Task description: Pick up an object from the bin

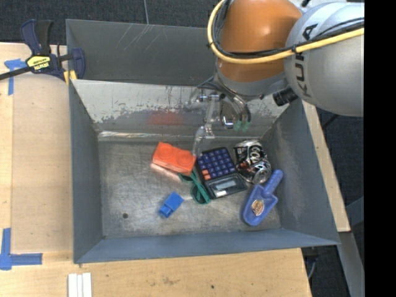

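**Gripper hangs at the back of the bin, just behind the calculator**

The gripper (213, 127) sits under the arm's orange wrist cover, low against the rear sloping wall of the grey bin (86, 184). Whether it is released or clenched cannot be told from this angle: its metal parts overlap one another and the wall behind them. Nothing can be seen held in it.

The thing nearest to it is a dark calculator (219, 171) with blue keys and a small display, lying flat and slightly turned on the bin floor. It lies just in front of the gripper, toward the near side of the bin, and whether the two touch cannot be made out.

An orange block (173, 158) lies just to the calculator's left, its right end close to the gripper's lower tip. A green strap-like piece (199, 192) sticks out from under the calculator's left front corner. At the calculator's right lies a crumpled black, white and red object (252, 158), and in front of that a blue scoop-shaped tool (262, 199) set on a slant. A small blue block (170, 205) lies alone on the floor, well apart from the gripper, toward the front left.
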`<action>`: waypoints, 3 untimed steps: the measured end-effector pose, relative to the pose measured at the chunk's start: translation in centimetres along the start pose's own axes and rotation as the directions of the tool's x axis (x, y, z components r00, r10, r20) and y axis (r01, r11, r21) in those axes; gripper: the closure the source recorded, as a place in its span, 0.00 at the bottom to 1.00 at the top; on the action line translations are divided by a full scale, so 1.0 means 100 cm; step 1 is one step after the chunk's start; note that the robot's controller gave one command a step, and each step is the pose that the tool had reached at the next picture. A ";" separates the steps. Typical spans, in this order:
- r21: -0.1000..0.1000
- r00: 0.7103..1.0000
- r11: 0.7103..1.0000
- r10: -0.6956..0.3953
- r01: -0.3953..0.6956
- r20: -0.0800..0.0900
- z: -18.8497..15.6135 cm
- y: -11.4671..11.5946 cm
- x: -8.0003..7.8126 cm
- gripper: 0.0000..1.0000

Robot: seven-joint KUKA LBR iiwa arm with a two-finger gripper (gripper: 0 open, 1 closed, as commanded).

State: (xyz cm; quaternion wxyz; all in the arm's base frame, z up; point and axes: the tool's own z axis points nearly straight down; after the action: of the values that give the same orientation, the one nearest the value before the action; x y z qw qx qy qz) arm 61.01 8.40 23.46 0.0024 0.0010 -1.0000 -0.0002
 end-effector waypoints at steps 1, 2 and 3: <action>-0.001 1.000 1.000 0.002 -0.002 0.009 -0.005 -0.001 -0.001 0.00; 0.002 0.987 0.988 -0.157 0.157 0.010 0.041 -0.057 0.007 0.00; 0.003 0.947 0.947 -0.320 0.320 0.004 0.076 -0.096 0.002 0.00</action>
State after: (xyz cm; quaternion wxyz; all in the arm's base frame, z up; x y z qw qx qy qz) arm 60.76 -1.24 15.87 0.0002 0.1630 -0.9866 0.0008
